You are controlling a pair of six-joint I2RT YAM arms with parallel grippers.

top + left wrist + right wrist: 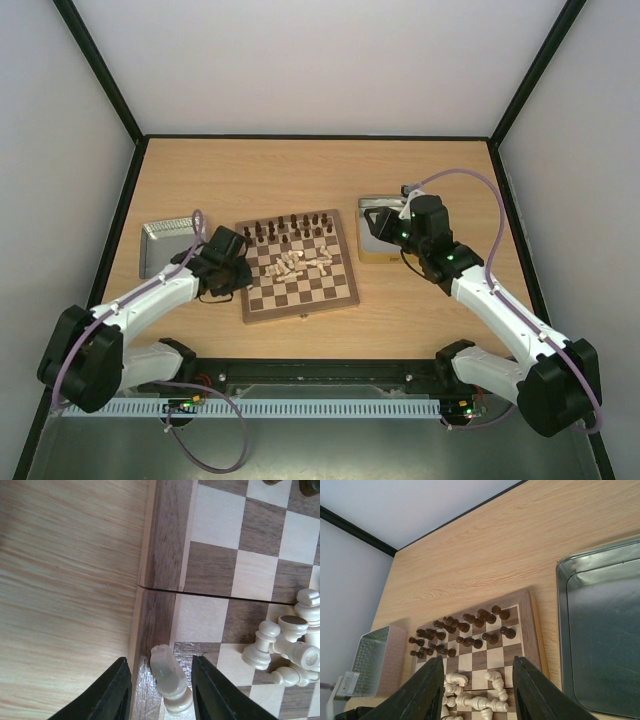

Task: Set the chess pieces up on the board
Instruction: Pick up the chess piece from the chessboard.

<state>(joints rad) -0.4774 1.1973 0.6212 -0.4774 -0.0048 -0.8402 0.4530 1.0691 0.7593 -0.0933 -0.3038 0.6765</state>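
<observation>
The board [300, 290] lies mid-table. Dark chessmen stand on its far rows. Several pale chess pieces [296, 262] lie in a heap near its middle. My left gripper [236, 272] is at the board's left edge. In the left wrist view it [162, 692] is open around one pale piece [169, 677], which leans over the brown rim [157, 610] with a gap to each finger. The heap [290, 652] lies to the right. My right gripper [386, 228] hangs open and empty beside the right tin; its wrist view [480, 690] shows the board [530, 630] and pale pieces [492, 680] far below.
A square metal tin [372, 245] sits right of the board and shows in the right wrist view [600, 640]. A second tin [163, 245] stands left of the board, behind my left arm. Dark chessmen [460, 630] fill the board's far two rows.
</observation>
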